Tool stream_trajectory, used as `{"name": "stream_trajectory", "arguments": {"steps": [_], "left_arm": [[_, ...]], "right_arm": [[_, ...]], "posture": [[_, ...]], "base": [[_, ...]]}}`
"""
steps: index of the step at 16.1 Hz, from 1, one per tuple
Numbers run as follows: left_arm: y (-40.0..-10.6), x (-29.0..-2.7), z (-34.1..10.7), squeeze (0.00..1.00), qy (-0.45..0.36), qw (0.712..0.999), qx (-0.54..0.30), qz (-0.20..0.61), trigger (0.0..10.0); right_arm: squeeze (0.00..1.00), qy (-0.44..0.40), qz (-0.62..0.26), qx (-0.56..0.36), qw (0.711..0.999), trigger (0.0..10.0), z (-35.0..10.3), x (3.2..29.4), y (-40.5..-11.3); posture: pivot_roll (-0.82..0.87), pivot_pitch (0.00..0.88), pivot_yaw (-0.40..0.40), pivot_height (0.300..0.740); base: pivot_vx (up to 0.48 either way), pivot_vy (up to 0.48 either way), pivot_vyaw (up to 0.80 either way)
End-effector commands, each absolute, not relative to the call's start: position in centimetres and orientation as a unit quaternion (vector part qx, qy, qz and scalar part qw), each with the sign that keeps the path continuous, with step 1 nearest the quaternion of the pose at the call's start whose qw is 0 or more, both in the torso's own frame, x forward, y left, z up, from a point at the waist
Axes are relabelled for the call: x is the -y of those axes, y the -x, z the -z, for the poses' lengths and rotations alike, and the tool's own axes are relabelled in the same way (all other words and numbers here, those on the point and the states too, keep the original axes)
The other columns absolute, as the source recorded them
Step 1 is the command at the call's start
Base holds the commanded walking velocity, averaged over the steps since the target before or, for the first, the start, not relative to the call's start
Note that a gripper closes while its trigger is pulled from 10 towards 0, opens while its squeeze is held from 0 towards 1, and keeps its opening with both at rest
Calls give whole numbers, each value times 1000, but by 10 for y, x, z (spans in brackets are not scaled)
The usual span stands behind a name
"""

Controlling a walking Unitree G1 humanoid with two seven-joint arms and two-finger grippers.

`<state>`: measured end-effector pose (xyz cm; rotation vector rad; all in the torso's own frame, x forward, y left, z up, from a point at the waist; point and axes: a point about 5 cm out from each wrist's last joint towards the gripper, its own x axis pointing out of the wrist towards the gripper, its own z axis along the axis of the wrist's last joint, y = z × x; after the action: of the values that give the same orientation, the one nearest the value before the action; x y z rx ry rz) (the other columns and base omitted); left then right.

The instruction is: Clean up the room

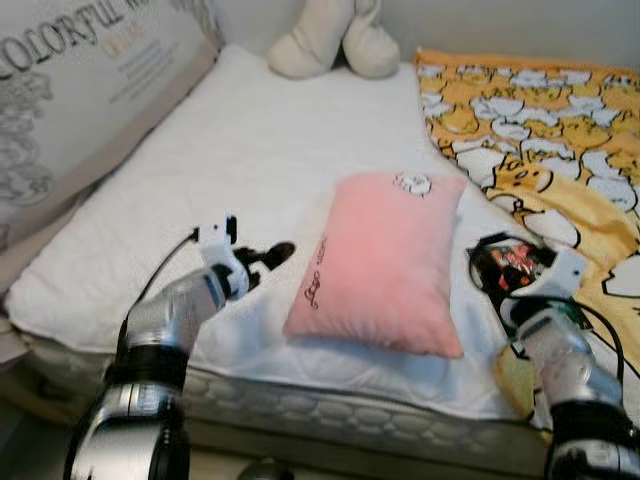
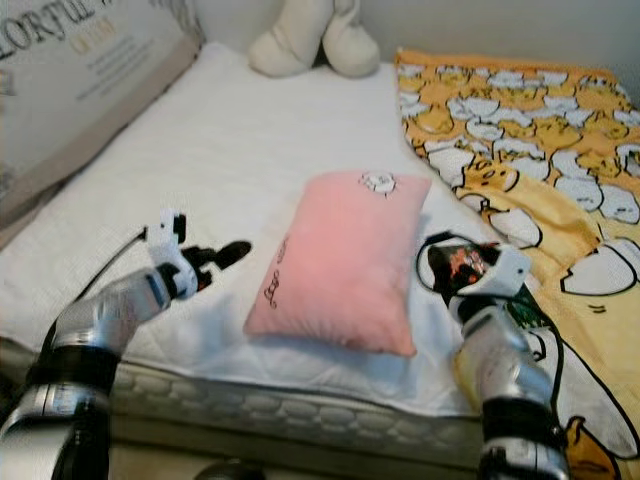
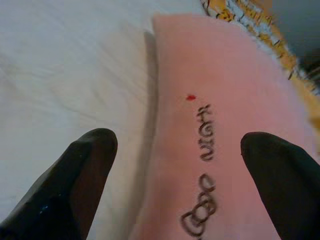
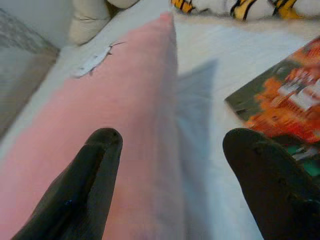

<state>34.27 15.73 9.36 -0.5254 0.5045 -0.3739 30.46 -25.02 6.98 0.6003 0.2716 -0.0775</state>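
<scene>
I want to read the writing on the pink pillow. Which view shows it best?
The left wrist view: the dark writing on the pink pillow is large there. In both eye views it is tiny; the right wrist view misses it.

Pink pillow [image 1: 385, 262] with dark script lettering along one edge and a small white patch near the top, on white quilted bed [image 1: 250, 150]; orange-yellow blanket [image 1: 545, 130] patterned with white cartoon figures; cream plush toy [image 1: 335, 40]; black end effector fingers [image 3: 75, 185]; red-orange printed package [image 4: 285, 105].
</scene>
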Motion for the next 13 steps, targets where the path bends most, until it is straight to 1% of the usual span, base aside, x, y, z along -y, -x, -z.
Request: {"name": "stream_trajectory", "arguments": {"steps": [1, 3, 4, 6, 8, 9, 11, 13], "left_arm": [[-346, -157, -93, 0, 277, 910, -250, 180, 10000], [-347, -147, -82, 0, 306, 896, -264, 185, 10000], [-348, -145, -81, 0, 313, 893, -266, 187, 10000], [-346, -126, -68, 0, 321, 882, -288, 188, 10000], [-341, -112, -56, 0, 312, 882, -302, 186, 10000], [-341, -110, -54, 0, 312, 882, -302, 185, 10000], [-341, -102, -54, 0, 320, 881, -296, 185, 10000], [-338, -84, -51, 0, 316, 873, -307, 208, 10000]], "right_arm": [[0, -329, 32, -138, 934, 10000, -71, 250, -308], [0, -362, 27, -166, 917, 10000, -60, 243, -312], [0, -365, 29, -170, 915, 10000, -58, 243, -312], [0, -371, 28, -194, 908, 10000, -45, 229, -316], [0, -358, 38, -212, 908, 10000, -37, 216, -319], [0, -357, 40, -211, 909, 10000, -38, 214, -320], [0, -366, 22, -206, 907, 10000, -40, 198, -327], [0, -366, 11, -213, 906, 10000, -37, 182, -330]], "posture": [[43, 7, 19, 740], [38, 4, 14, 740], [38, 4, 14, 740], [25, 0, 12, 740], [31, 0, 10, 740], [31, 0, 10, 740], [22, 3, 11, 740], [17, 0, 13, 740]], "base": [[0, 0, 0], [0, 0, 0], [0, 0, 0], [0, 0, 0], [0, 0, 0], [0, 0, 0], [0, 0, 0], [0, 0, 0]]}}
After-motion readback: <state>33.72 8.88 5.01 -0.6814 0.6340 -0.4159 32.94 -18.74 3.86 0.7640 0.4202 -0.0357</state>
